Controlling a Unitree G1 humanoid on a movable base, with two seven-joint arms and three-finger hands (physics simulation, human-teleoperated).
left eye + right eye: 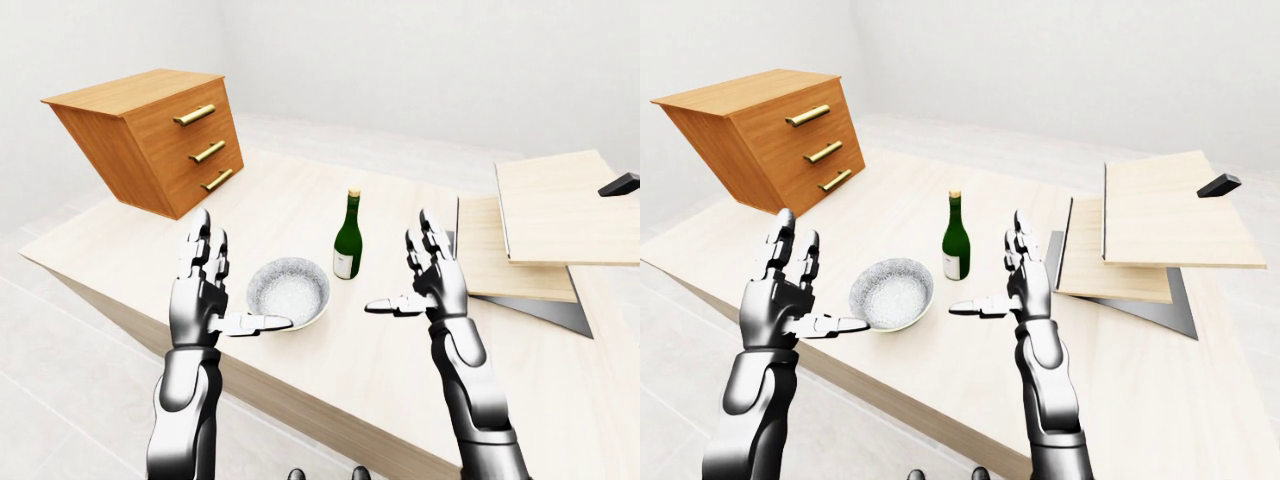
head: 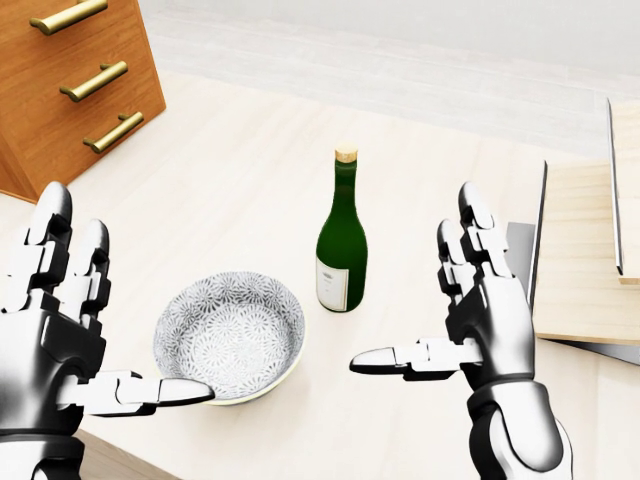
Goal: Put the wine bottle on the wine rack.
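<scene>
The bottle [image 2: 340, 245] stands upright on the desk [image 1: 300, 200], just beside the bowl [image 2: 230, 335] and untouched, between the left hand [image 2: 60, 330] and right hand [image 2: 480, 320], both with fingers spread apart and empty. Recommended approach: close the right hand round the body below the shoulder, clear of the bowl. The desk is pale wood and also carries a drawer unit [image 1: 150, 135] and stepped boards [image 1: 540, 230], probably the rack, in a plain white room.

All three cameras sat on the robot's head and looked down over its raised arms at the table [image 1: 330, 390]. The head view was nearest and tightest. The two eye views stood further off and wider, nearly alike. All three shared the bottle [image 2: 340, 245], the bowl [image 2: 232, 335] and the drawers [image 1: 765, 140].
</scene>
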